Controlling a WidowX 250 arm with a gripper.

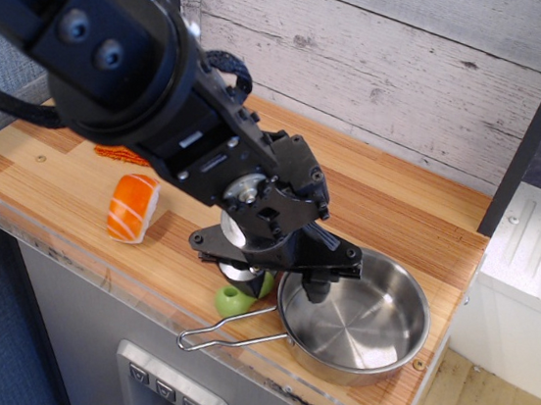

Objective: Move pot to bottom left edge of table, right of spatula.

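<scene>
Sitting near the front right edge of the tabletop [389, 202], the pot [355, 317] points its wire handle to the left. Just beside its left rim lies the spatula [235, 299]. The end effector [276, 277] hovers over that rim; I cannot tell if it grips anything. An orange sushi piece [133, 207] lies further left.

Single black arm enters from upper left and runs diagonally down toward centre frame, wrist pitched down. Pincer [289, 280] points downward, low over the worktop [389, 202]. Its wide crossbar sits roughly horizontal, with one finger [315, 285] visible below it at right. The other finger is hard to make out, and jaw gap is unclear from this angle.
</scene>
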